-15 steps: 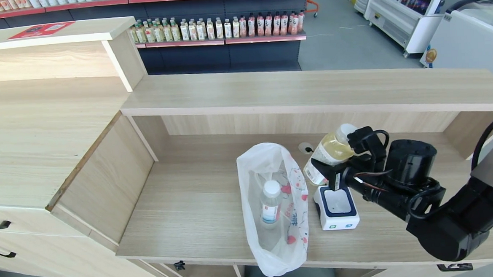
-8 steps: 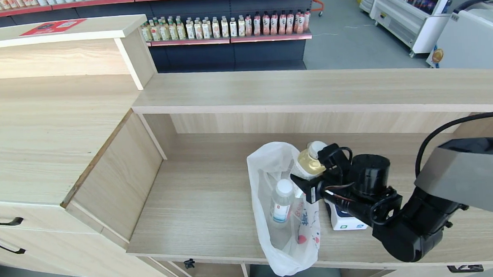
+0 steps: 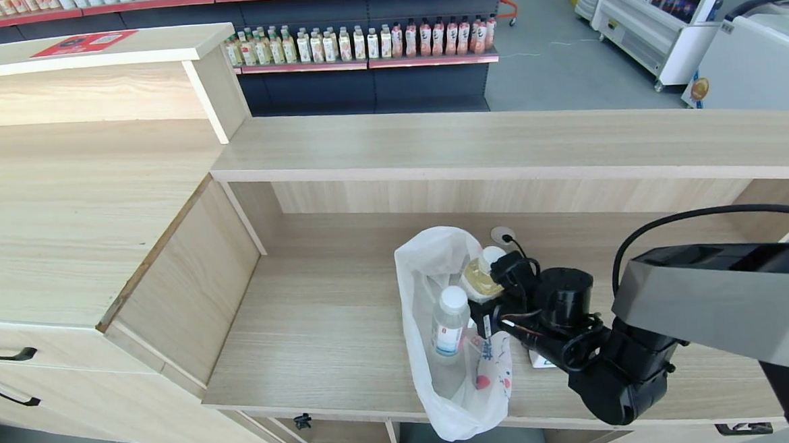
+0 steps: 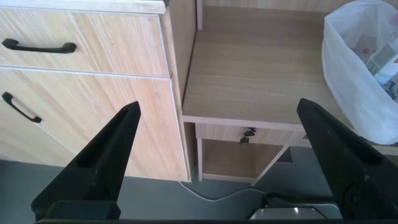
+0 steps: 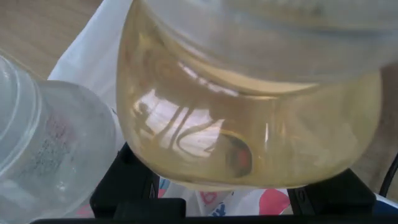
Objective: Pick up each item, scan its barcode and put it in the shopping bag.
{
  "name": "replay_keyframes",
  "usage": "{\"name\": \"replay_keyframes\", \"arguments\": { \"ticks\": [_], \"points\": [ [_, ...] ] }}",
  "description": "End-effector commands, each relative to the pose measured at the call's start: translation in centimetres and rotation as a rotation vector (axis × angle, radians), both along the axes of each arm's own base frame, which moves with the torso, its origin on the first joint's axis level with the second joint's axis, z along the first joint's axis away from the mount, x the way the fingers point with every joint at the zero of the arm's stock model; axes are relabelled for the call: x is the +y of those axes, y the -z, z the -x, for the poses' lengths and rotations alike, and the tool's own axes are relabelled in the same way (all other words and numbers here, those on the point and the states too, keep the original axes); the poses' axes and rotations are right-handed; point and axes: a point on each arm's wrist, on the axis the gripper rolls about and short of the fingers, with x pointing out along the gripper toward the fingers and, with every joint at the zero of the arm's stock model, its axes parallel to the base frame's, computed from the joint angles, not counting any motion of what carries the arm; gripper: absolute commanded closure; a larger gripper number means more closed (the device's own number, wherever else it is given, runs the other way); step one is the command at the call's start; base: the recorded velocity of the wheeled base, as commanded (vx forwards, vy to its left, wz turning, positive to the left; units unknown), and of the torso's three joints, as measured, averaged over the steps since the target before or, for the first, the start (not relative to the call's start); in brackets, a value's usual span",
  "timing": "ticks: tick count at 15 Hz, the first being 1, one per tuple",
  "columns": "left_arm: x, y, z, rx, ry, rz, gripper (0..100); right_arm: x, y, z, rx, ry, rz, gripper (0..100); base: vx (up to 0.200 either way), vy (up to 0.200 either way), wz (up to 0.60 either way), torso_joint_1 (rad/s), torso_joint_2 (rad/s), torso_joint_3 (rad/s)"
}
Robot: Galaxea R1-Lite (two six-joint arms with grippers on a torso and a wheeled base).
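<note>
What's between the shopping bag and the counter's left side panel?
Nothing: bare countertop runs from the side panel to the shopping bag, plain in the head view.

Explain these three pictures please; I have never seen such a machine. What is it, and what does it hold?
This is a two-armed robot at a shop counter. The wide picture comes from a camera on its head; the other two from cameras on its wrists. The right gripper is shut on a yellow drink bottle at the mouth of a white shopping bag; its wrist camera sees that bottle close up. A water bottle stands inside the bag. A scanner lies on the counter, partly hidden by the arm. The left gripper is open, near the drawers.
</note>
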Motion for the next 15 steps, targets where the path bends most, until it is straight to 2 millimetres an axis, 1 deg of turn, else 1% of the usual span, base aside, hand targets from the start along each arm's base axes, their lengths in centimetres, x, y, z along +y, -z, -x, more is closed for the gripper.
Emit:
{"name": "replay_keyframes", "arguments": {
  "ticks": [1, 3, 7, 8, 10, 11, 12, 14, 15],
  "points": [
    [0.0, 0.0, 0.0, 0.000, 0.000, 0.000, 0, 0.0, 2.3, 0.0, 0.042, 0.001, 0.025, 100, 0.000, 0.000, 0.00, 0.000, 0.00, 0.000],
    [0.0, 0.0, 0.0, 0.000, 0.000, 0.000, 0, -0.2, 3.1, -0.1, 0.034, 0.005, 0.045, 100, 0.000, 0.000, 0.00, 0.000, 0.00, 0.000],
    [0.0, 0.0, 0.0, 0.000, 0.000, 0.000, 0, -0.6, 3.7, -0.2, 0.032, 0.012, 0.062, 100, 0.000, 0.000, 0.00, 0.000, 0.00, 0.000],
    [0.0, 0.0, 0.0, 0.000, 0.000, 0.000, 0, -0.7, 3.7, -0.1, 0.023, 0.015, 0.060, 0, 0.000, 0.000, 0.00, 0.000, 0.00, 0.000],
    [0.0, 0.0, 0.0, 0.000, 0.000, -0.002, 0, -0.9, 3.6, -0.1, 0.006, 0.016, 0.046, 0, 0.000, 0.000, 0.00, 0.000, 0.00, 0.000],
    [0.0, 0.0, 0.0, 0.000, 0.000, 0.000, 0, -1.1, 2.8, -0.3, -0.015, 0.022, 0.027, 0, 0.000, 0.000, 0.00, 0.000, 0.00, 0.000],
    [0.0, 0.0, 0.0, 0.000, 0.000, 0.000, 0, -1.1, 1.8, -0.3, -0.030, 0.023, 0.003, 0, 0.000, 0.000, 0.00, 0.000, 0.00, 0.000],
    [0.0, 0.0, 0.0, 0.000, 0.000, 0.000, 0, -1.3, -1.3, -0.1, -0.072, 0.032, -0.071, 0, 0.000, 0.000, 0.00, 0.000, 0.00, 0.000],
    [0.0, 0.0, 0.0, 0.000, 0.000, 0.000, 0, -2.0, -2.9, 0.2, -0.074, 0.045, -0.085, 0, 0.000, 0.000, 0.00, 0.000, 0.00, 0.000]
  ]
}}
